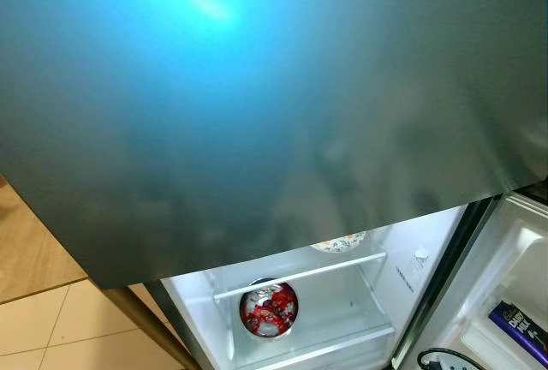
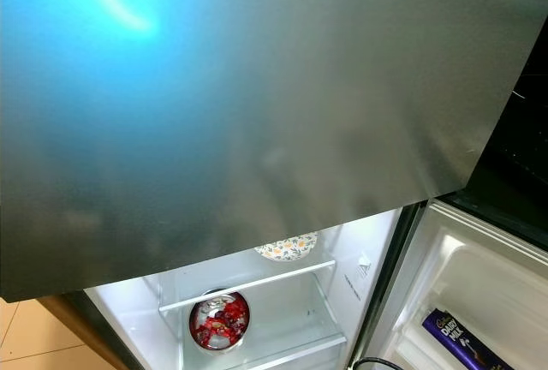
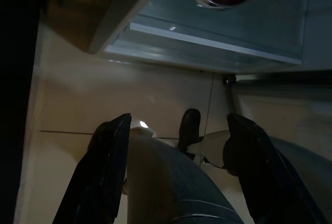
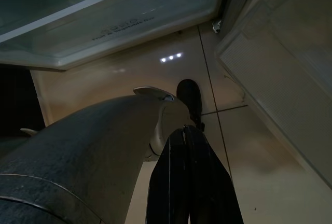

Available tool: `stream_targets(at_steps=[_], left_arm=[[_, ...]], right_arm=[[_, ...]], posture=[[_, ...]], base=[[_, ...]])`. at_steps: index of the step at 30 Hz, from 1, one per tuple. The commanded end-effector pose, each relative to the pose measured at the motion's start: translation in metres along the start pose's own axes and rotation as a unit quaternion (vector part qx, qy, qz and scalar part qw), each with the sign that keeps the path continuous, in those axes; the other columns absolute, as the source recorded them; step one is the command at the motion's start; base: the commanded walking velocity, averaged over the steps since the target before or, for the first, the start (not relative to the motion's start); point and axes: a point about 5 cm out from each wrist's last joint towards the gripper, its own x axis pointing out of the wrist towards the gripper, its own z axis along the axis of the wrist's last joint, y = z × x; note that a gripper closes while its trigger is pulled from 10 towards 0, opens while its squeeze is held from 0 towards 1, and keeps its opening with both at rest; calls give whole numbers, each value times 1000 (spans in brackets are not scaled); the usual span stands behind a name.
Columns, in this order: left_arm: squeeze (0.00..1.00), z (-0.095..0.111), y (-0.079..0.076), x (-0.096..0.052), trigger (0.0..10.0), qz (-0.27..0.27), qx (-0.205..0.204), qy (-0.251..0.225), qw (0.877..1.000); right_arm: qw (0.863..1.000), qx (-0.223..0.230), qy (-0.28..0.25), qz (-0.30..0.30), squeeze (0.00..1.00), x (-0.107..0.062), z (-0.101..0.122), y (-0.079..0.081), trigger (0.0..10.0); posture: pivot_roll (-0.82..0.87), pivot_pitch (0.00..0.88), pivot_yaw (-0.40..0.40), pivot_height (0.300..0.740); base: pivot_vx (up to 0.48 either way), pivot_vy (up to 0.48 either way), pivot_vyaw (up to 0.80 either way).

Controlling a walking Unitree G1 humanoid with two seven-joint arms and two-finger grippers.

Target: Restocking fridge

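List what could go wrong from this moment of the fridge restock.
1. The closed upper door blocks much of the head view, so a reach toward the bowl of red food may be misjudged.
2. The open lower door, holding a chocolate bar, stands close on the right; a turn could bump it.

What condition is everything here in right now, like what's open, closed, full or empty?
Upper fridge door: closed, facing the camera.
Lower fridge door: swung open, lit inside.
Chocolate bar: lying in the door bin.
Metal bowl: on a shelf, holding red food, uncovered.
Patterned dish: on the shelf above, mostly hidden.
Left gripper: open, empty, hanging down.
Right gripper: shut, empty, hanging down.
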Motion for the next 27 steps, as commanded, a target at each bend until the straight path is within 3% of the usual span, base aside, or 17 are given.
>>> stream_targets(at_steps=[1,11,13,18,22,27], left_arm=[[0,5,6,-1,10000,17,15,2,1000],[0,27,9,2,10000,38,25,-21,999],[0,35,11,3,10000,52,15,-37,998],[0,22,9,3,10000,64,22,-10,998],[0,26,3,7,10000,56,33,-12,998],[0,27,-1,10,10000,56,30,-11,998]], right_arm=[[1000,-10,6,6,0,1,-2,5,10000],[999,-29,29,20,0,3,-9,15,10000],[998,-53,32,24,0,6,-1,18,10000],[998,-64,19,22,0,11,17,23,10000],[997,-75,2,32,0,15,33,33,10000],[997,-77,-2,31,0,16,38,34,10000]], posture=[[-109,0,46,740],[-44,0,3,740],[-16,0,-3,740],[18,0,-15,740],[8,0,-31,740],[-12,0,-32,740]], base=[[0,0,0],[0,0,0],[0,0,0],[0,0,0],[0,0,0],[-162,0,0]])
